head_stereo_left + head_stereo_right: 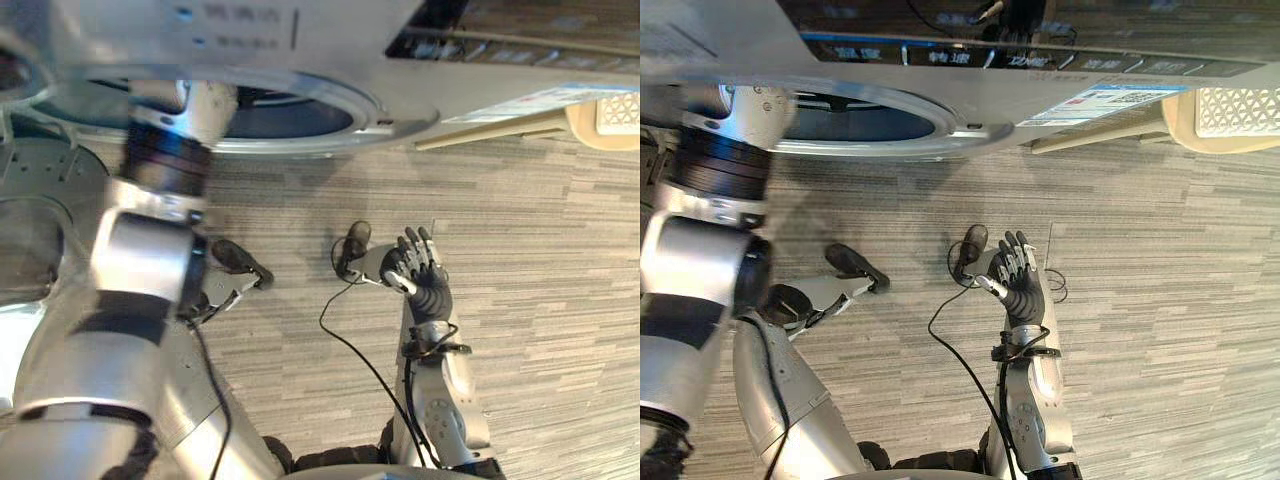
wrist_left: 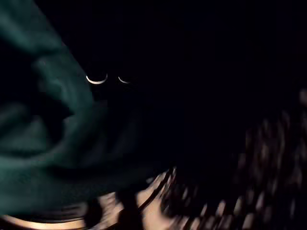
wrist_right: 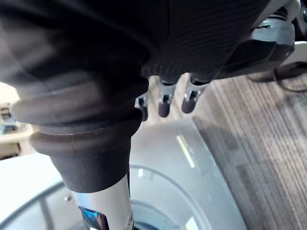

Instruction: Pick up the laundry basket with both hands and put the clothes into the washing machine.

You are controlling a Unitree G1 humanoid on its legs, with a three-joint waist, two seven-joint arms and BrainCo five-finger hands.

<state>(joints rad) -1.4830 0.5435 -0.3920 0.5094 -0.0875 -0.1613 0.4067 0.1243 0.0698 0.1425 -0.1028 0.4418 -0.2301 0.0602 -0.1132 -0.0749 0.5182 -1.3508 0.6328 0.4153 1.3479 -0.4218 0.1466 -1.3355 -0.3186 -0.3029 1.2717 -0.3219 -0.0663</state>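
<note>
Left arm [image 1: 150, 230] passes through the washing machine [image 1: 300, 50] door ring [image 1: 335, 125]. Left robot hand is inside the drum; cannot tell its grip. Dark green cloth [image 2: 43, 143] lies bunched in the drum. Right robot hand [image 1: 425, 275] hangs over open carpet floor [image 1: 540, 300], fingers loose, apart, empty. Beige lattice laundry basket [image 1: 1240, 110] at far right, by the machine.

The floor [image 1: 540, 300] was grey carpet with fine stripes running left to right. At the far side a silver-grey washing machine [image 1: 970, 95] stood on it, its round door opening [image 1: 855, 120] turned toward the near side. At the far right, just beside the machine, sat a cream laundry basket [image 1: 1240, 112] with lattice walls.
</note>
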